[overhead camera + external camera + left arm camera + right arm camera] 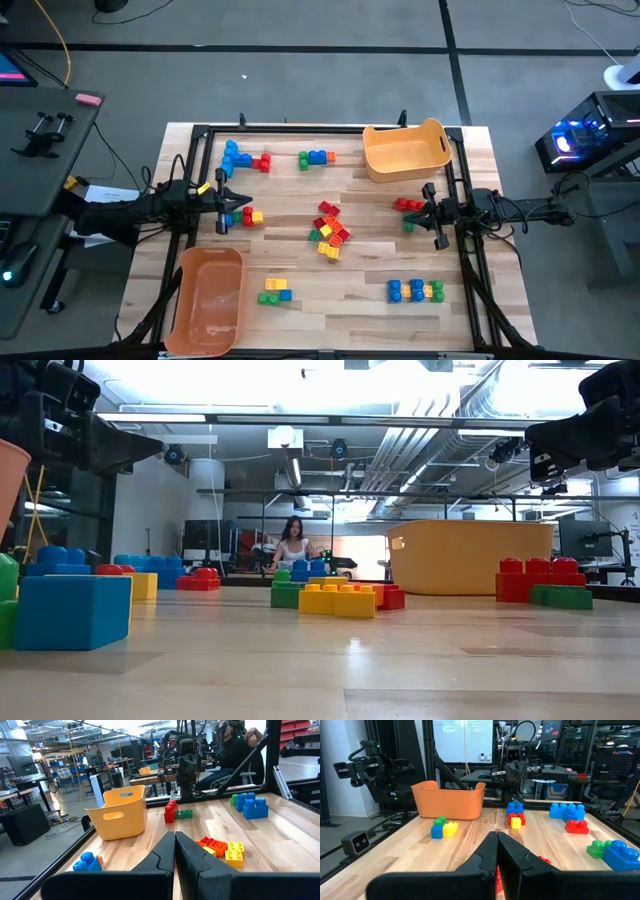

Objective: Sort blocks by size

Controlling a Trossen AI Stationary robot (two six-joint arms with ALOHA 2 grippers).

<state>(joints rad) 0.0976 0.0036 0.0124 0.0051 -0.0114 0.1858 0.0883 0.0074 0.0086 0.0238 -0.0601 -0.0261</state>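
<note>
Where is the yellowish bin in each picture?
High view: yellowish bin at the table's far edge, right of middle.
Low view: right of middle, behind the blocks.
Left wrist view: left side.
Right wrist view: not in it.
Shared landmark: red and green blocks beside it.

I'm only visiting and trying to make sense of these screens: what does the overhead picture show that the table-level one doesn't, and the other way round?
Both views show both tools, left tool and right tool, shut and empty at opposite table sides; only the overhead view shows the whole darker orange bin and the blue blocks at the near edge.

Only the table-level view shows the room behind, with a seated person.

Both show the lighter orange bin, the middle pile of blocks and the red block.
</note>
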